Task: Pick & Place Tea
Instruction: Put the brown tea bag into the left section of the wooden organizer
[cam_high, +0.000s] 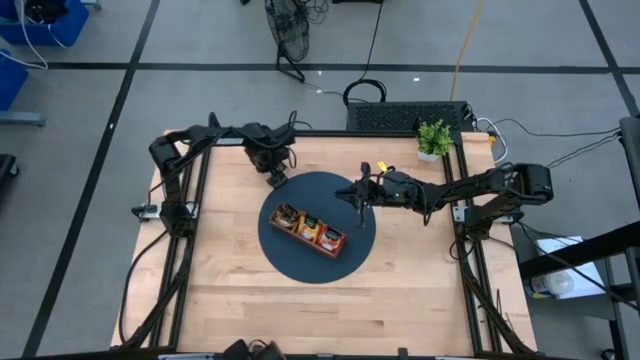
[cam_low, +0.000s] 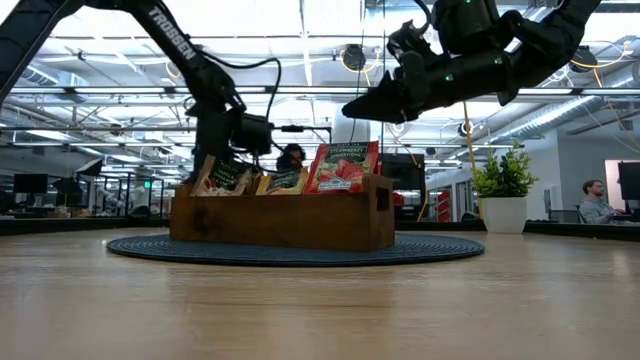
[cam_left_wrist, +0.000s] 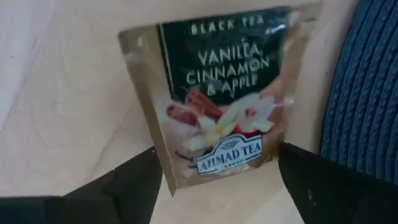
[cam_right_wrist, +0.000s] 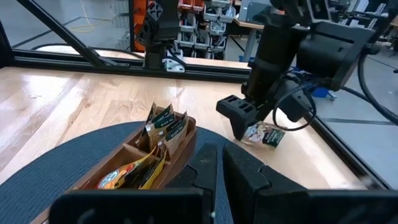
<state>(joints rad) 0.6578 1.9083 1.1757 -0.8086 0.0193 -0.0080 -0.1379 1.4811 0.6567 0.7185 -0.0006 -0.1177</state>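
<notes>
A dark green and tan tea sachet (cam_left_wrist: 211, 99) lies flat on the bare wood beside the far left rim of the round blue mat (cam_high: 300, 268). My left gripper (cam_left_wrist: 217, 165) points down over it, open, one finger on each side of the sachet's lower end (cam_right_wrist: 264, 134). The wooden tray (cam_high: 308, 230) sits on the mat with upright tea sachets in it: red (cam_low: 345, 165) and dark ones (cam_low: 225, 175). My right gripper (cam_high: 357, 195) hangs shut above the mat's right part, clear of the tray (cam_right_wrist: 149, 162).
A small green potted plant (cam_high: 433, 138) stands at the table's far right corner. Bare wood lies open toward the near edge and on both sides of the mat. Black frame rails run along the table's left and right edges.
</notes>
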